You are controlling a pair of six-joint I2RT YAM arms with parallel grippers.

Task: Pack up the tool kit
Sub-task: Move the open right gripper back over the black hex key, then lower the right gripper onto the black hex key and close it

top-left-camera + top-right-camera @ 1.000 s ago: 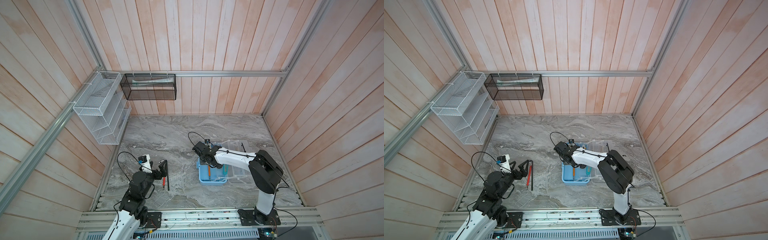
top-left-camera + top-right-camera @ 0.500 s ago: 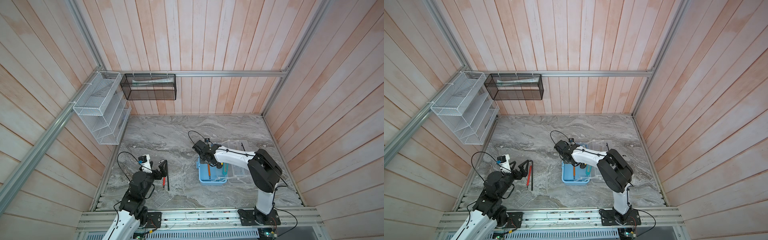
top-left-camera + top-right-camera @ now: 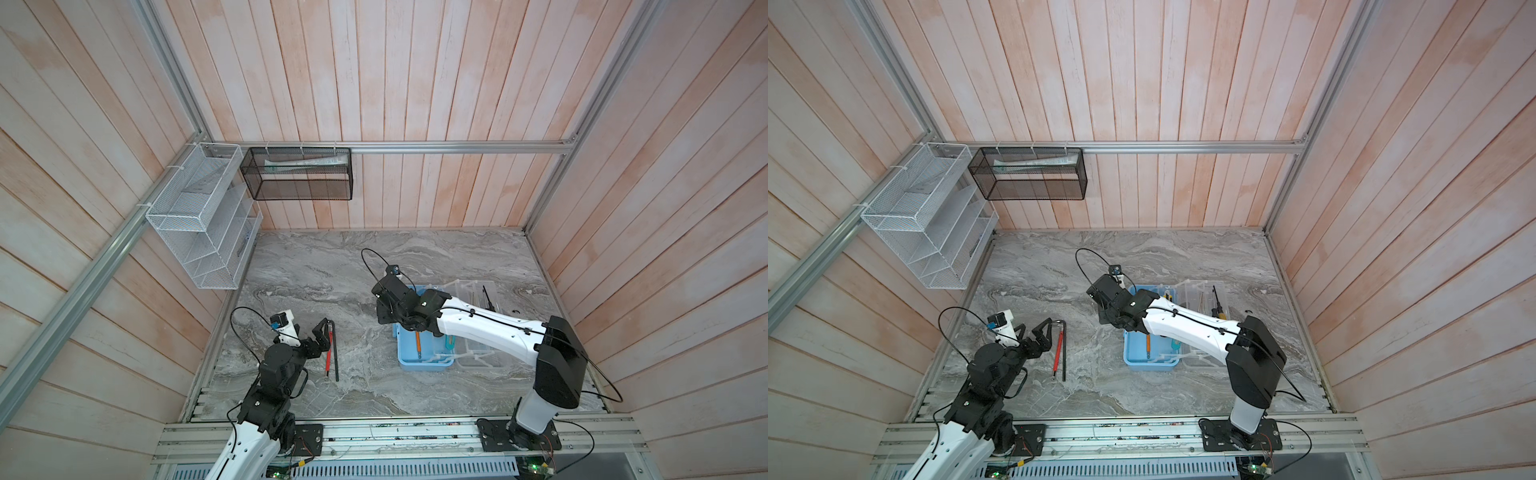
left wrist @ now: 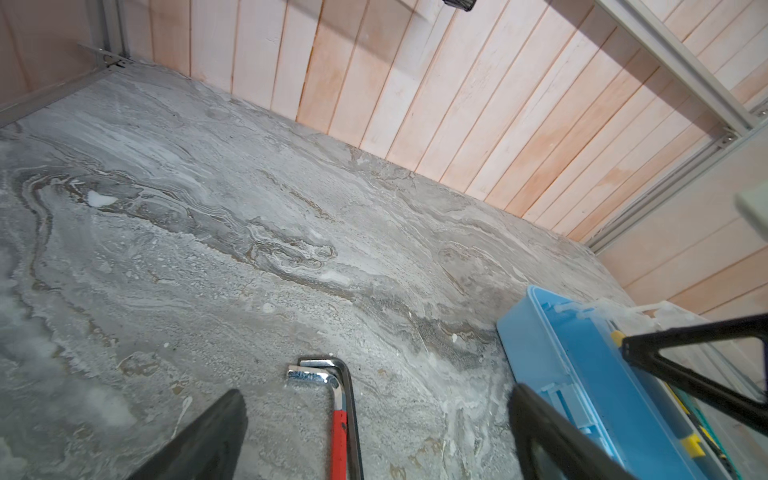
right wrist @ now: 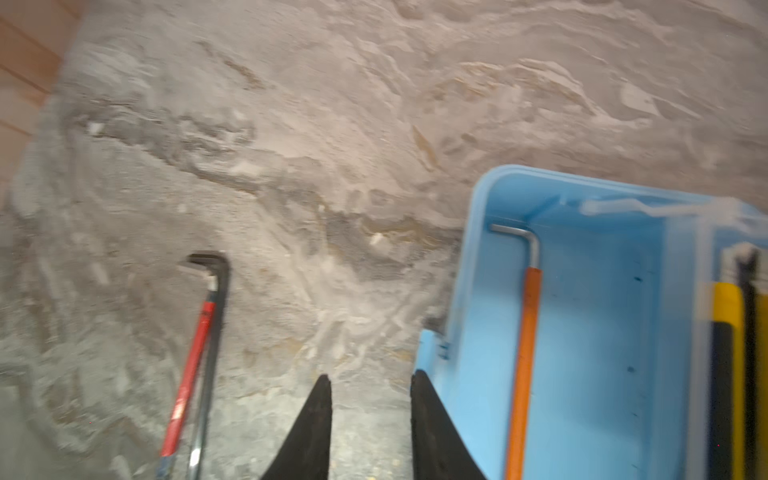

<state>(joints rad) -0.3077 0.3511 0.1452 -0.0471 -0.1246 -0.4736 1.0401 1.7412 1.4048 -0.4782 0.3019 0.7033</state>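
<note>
Grey marble tabletop, pink plank walls all round. A white wire rack and a black mesh basket hang on the walls, not involved.

The light blue box sits right of the tabletop's middle, nearer the front edge. Its clear lid is folded flat toward the right edge, so the box is open from above. Slim screwdrivers lie on the lid side. An orange hex key is already in the box, lying along its left wall, bent end toward the back.

Two more keys lie side by side near the left edge, well apart from the box: a red hex key and a long dark hex key, touching or nearly so.

The left gripper is spread wide and empty, well above the tabletop with the bent ends of both keys between its fingers. It likely sits there to line up a pick of one key. The keys lie so close together that grabbing both, or nudging one, is a risk.

The right gripper shows a narrow gap with nothing in it and hovers over the tabletop beside the box's left wall. Its wrist view is motion-blurred. The empty pincer beside the packed orange key reads as free for the next item.

Judged progress: partway, with two keys not yet packed and the lid not yet shut.
</note>
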